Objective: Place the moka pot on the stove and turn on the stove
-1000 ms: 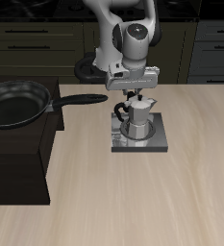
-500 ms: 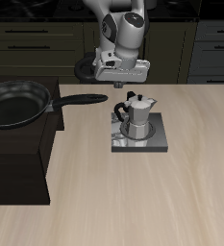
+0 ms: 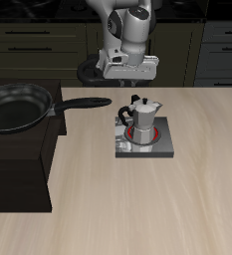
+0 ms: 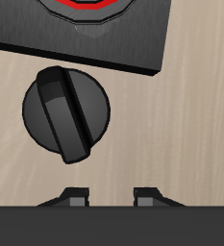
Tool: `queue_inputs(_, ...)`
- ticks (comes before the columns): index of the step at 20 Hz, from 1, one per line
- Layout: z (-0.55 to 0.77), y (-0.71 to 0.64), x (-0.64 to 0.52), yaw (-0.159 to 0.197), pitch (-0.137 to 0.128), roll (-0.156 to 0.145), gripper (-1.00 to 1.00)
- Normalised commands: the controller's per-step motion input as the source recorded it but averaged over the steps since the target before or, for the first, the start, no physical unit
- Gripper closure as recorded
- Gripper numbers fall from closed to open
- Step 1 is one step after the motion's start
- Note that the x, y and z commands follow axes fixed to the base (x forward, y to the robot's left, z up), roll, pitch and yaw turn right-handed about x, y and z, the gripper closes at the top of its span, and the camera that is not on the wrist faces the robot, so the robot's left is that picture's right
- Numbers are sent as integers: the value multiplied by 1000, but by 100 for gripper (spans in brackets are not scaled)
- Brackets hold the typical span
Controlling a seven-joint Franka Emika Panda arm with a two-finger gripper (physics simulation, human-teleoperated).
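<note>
1. The moka pot stood upright on the stove, covering most of the burner, so the placing step looked done.
2. A red ring glowed around the pot's base, and the wrist view showed red at the plate's edge; the stove therefore appeared to be switched on.
3. The hand hung above the table, behind the stove, with its fingertips apart and nothing between them.
4. A round black knob lay on the wood just beside the stove plate, below the hand.
5. The frying pan rested on the black cabinet, well apart from the stove.
6. Judging by this, little or nothing of the task remained.
</note>
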Motion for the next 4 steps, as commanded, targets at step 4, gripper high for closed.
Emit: queue_inputs(4, 51, 52, 95, -38, 11, 21, -100)
